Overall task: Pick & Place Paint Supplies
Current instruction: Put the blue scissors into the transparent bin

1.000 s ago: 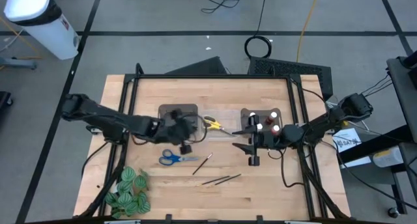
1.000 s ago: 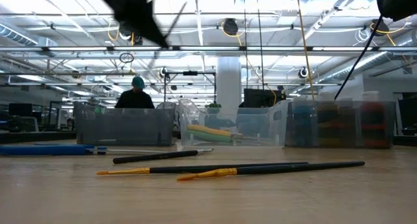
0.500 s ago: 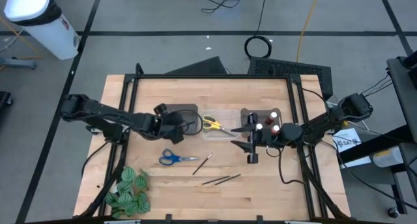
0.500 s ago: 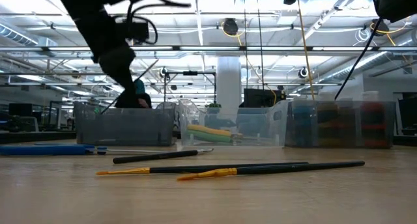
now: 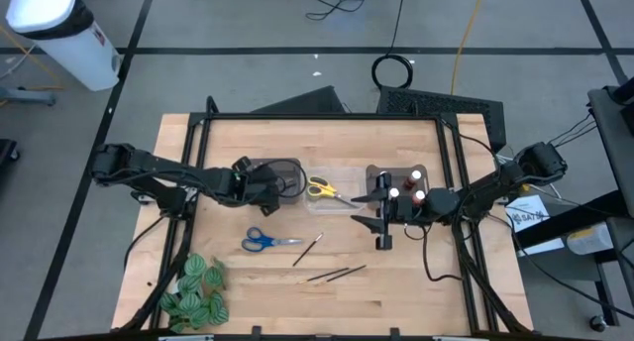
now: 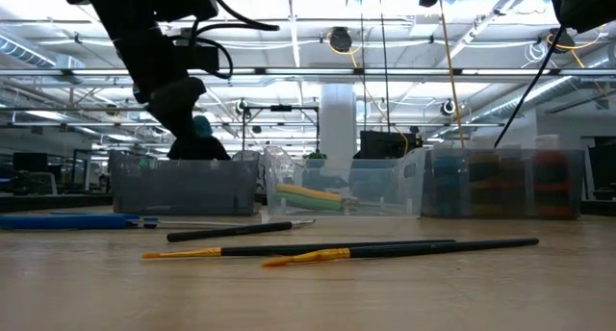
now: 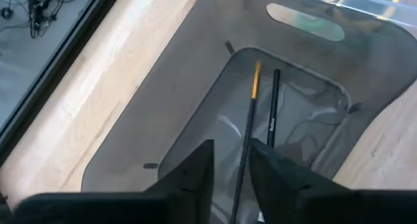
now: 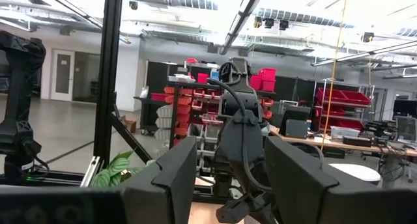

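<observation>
Left gripper (image 5: 269, 185) sits low over the grey bin (image 5: 250, 170), blocking its opening; two brushes (image 7: 260, 113) lie inside on the floor. Right gripper (image 5: 381, 214) hangs beside the bottle bin (image 5: 374, 172), crowding that edge. Front tabletop (image 5: 396, 291) wide open except blue scissors (image 5: 265, 241), three loose brushes (image 5: 335, 274) and leafy bunch (image 5: 194, 289) at the left front corner.

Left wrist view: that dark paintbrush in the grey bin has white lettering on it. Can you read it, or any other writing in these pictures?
Dark paintbrush in the grey bin: white lettering along the handle, too small to read.
White container on the floor, high view: a dark label, blurred, unreadable.
White paper beside the table, high view: dark print, too small to read.
Nothing else legible.
</observation>
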`<state>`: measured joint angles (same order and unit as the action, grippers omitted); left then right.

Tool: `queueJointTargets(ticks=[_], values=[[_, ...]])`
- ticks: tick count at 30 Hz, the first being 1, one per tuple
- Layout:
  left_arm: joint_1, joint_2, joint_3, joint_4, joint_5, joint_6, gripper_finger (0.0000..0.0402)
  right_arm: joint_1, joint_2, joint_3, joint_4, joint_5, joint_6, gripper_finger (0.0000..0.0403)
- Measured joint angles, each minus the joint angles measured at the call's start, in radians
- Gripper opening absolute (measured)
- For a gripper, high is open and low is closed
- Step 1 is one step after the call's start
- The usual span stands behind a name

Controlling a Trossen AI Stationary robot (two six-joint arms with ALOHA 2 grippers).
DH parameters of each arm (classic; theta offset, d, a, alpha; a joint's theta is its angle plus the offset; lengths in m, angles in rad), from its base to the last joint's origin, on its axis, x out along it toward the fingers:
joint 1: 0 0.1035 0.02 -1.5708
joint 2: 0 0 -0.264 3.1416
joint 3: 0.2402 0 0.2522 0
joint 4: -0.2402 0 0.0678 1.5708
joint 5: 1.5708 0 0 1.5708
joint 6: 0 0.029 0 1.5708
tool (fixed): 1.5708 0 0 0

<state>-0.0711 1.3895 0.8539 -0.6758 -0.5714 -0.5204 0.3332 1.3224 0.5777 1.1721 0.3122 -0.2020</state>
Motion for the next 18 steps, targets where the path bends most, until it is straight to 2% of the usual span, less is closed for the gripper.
queueJointTargets(ticks=[6, 11, 18], values=[[-0.001, 0.000, 0.000, -0.001, -0.002, 0.039, 0.0174, 0.000, 0.000, 0.000, 0.000, 0.000, 0.000, 0.0167], [-0.006, -0.025, 0.023, 0.001, 0.018, 0.059, 0.0205, 0.000, 0.000, 0.000, 0.000, 0.000, 0.000, 0.0165], [-0.104, -0.171, -0.025, 0.249, -0.027, 0.231, 0.0213, 0.000, 0.000, 0.000, -0.003, -0.001, 0.041, 0.0166]])
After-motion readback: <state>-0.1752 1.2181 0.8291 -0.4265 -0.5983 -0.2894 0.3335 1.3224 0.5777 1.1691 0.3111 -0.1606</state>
